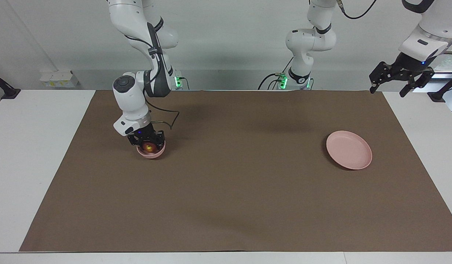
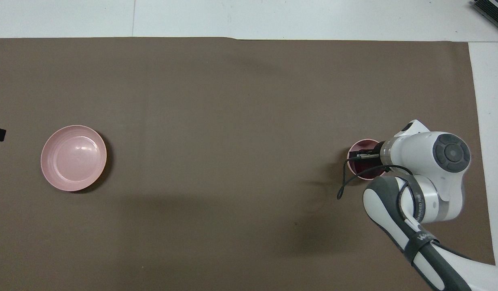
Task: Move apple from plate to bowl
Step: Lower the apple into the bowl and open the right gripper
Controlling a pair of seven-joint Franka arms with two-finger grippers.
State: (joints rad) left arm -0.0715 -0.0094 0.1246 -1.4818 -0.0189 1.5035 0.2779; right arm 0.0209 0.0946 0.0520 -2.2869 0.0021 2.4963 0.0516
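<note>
We see the right gripper [image 1: 149, 143] lowered into the small pink bowl [image 1: 157, 153], which sits on the brown mat [image 1: 226, 190] toward the right arm's end of the table. Its two dark fingers are closed on the apple [image 1: 149, 147], one on either side of it, so the dark red fruit with its yellowish patch sits between the fingertips and inside the rim of the bowl. From the facing view we cannot tell whether the apple touches the bowl's bottom. In the overhead view the right arm's wrist covers most of the bowl [image 2: 357, 146]; only part of its rim and a dark red patch of the apple [image 2: 368, 167] show beside the gripper [image 2: 364, 158].

The pale pink plate [image 1: 349, 149] lies flat on the mat toward the left arm's end of the table, well apart from the bowl, about as near to the robots as the bowl is, with nothing on it.

The left gripper [image 1: 389, 85] waits high over the mat's corner at its own end, fingers spread apart and holding nothing.
</note>
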